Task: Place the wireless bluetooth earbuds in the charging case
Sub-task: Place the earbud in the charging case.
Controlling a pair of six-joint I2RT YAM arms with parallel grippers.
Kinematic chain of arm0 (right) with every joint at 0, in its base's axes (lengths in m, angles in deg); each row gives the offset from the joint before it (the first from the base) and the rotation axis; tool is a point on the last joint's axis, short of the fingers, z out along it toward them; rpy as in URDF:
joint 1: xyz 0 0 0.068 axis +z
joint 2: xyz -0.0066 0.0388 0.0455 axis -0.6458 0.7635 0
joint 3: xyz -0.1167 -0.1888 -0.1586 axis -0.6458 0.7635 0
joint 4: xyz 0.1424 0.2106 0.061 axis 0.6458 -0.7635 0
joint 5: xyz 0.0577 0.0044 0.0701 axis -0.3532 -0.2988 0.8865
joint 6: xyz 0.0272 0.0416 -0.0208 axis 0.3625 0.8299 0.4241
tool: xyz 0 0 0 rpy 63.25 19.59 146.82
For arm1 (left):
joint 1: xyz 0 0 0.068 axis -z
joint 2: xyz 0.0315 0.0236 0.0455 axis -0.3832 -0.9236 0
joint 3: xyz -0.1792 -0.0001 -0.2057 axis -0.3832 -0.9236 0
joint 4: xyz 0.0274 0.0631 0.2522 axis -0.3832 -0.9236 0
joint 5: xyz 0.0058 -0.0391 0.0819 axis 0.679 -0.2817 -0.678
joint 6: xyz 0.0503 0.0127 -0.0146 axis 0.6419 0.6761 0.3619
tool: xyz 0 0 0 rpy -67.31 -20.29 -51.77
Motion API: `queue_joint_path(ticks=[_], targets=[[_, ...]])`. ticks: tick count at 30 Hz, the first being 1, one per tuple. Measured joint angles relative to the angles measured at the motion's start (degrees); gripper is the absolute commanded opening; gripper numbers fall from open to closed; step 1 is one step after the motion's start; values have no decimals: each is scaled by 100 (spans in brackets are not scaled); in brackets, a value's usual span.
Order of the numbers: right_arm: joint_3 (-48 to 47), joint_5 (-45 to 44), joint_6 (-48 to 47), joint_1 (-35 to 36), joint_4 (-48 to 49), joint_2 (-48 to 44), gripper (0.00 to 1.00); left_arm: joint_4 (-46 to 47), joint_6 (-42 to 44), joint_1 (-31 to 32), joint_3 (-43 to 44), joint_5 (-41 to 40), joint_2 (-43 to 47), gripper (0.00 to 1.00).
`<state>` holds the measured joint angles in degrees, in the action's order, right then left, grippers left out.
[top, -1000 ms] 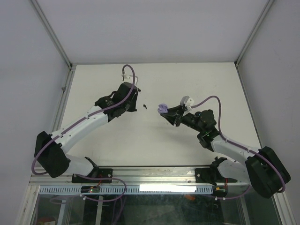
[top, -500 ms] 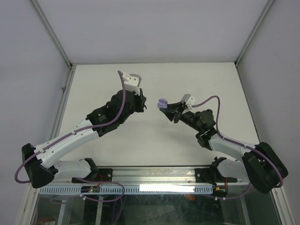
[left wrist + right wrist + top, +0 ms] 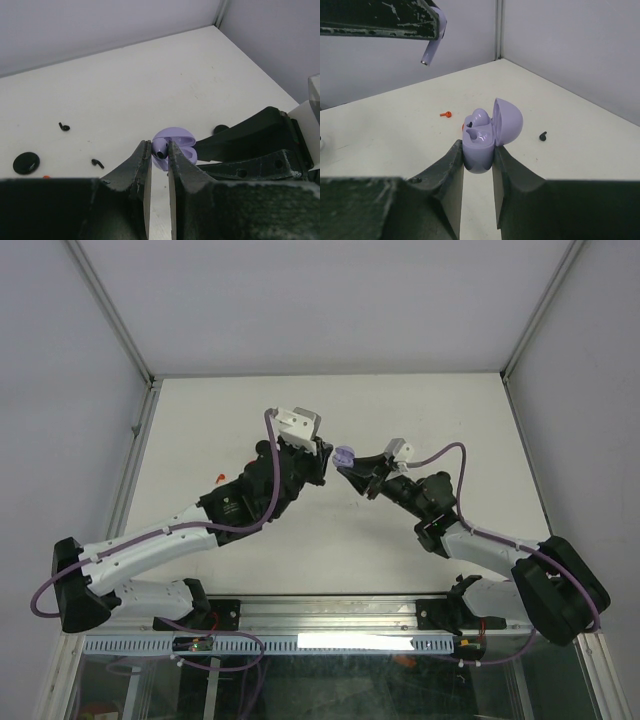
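Insertion step: the left gripper [image 3: 158,148] pinches a pale purple stemmed earbud [image 3: 431,48] close beside the open pale purple round charging case [image 3: 482,134], clamped aloft by the right gripper [image 3: 478,152]. Next, its stem likely needs aligning over a free socket. Below the case, white matte tabletop [image 3: 395,140]; behind, pale grey walls [image 3: 560,50]

The charging case [image 3: 479,146] is sitting clamped in the right claw [image 3: 478,156] above the middle of the tabletop [image 3: 420,410], with its lid [image 3: 509,121] standing open on the far side from the left claw [image 3: 159,152]. That claw is pinching one earbud [image 3: 431,50], which is hanging above the case, apart from it. Two loose earbuds [image 3: 63,127] and a round disc [image 3: 26,163] are lying on the tabletop left of the left claw.
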<state>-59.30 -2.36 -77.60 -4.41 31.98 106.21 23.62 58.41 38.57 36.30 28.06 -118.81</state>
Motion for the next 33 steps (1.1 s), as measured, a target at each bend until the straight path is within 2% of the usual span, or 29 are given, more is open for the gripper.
queue_joint_path(ticks=[11, 33], targets=[[-63, 4, 0, 87, -22, -50, 2, 772, 577, 199, -79, -219, -459, 10], [-66, 2, 0, 120, -87, -111, 2, 966, 780, 337, -203, -286, -780, 10]])
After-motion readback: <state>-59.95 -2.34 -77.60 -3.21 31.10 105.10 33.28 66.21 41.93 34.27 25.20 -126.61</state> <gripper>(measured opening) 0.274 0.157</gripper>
